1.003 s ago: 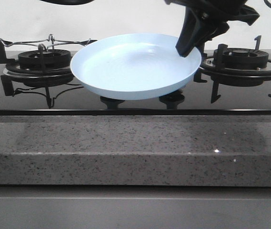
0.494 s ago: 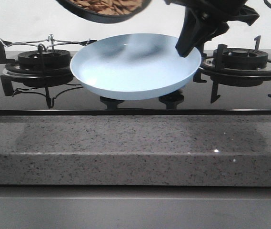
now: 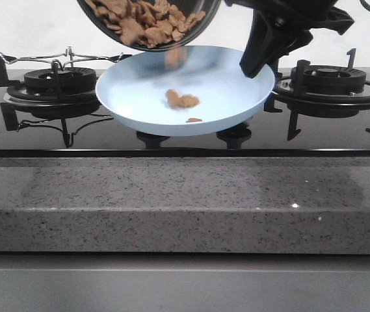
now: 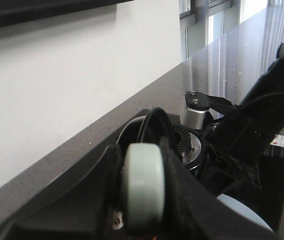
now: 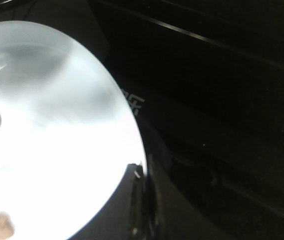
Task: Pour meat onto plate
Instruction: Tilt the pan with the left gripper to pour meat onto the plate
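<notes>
the right gripper [image 3: 257, 65] is clamped on the far right rim of the pale blue plate [image 3: 132, 104], holding it tilted above the black hob [image 3: 171, 144], between the two burners. the left gripper [image 4: 142, 200] is closed on a pale handle [image 4: 142, 185]. the black frying pan [image 3: 198, 29] tips above the plate, left of the right gripper, heaped with meat [image 3: 142, 19]. a few pieces [image 3: 182, 100] lie on the plate below the pan's lip, one blurred in mid-air.

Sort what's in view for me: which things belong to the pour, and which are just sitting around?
In the job:
meat, a few pieces already landed
plate, held at its rim by the right tool
black pan, tilted above the plate

Lying about:
left burner
right burner
</notes>
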Action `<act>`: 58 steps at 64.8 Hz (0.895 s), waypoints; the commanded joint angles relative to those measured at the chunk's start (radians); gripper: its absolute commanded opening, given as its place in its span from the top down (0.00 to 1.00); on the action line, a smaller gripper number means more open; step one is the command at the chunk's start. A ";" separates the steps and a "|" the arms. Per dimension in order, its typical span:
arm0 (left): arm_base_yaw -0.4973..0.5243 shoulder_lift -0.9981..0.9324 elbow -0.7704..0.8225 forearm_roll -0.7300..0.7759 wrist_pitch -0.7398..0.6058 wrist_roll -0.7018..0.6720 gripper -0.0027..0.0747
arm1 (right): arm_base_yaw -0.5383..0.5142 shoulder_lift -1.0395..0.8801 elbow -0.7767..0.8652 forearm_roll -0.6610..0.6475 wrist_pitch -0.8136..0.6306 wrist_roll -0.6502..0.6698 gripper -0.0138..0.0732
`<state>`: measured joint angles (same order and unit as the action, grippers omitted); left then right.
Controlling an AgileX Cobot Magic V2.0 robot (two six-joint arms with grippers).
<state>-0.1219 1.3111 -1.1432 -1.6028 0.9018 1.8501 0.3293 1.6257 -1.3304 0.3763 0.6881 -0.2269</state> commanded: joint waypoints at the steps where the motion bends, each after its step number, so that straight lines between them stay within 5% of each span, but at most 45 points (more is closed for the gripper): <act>1: -0.017 -0.045 -0.032 -0.101 0.024 0.091 0.99 | 0.001 -0.040 -0.024 0.023 -0.037 -0.008 0.91; 42: -0.024 -0.052 -0.032 -0.104 0.038 0.139 0.99 | 0.001 -0.040 -0.024 0.024 -0.037 -0.008 0.91; 58: -0.024 -0.053 -0.032 -0.104 0.130 0.275 0.99 | 0.001 -0.040 -0.024 0.024 -0.037 -0.008 0.91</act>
<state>-0.1361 1.2954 -1.1432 -1.6100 0.9960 2.1068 0.3293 1.6257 -1.3304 0.3763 0.6899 -0.2269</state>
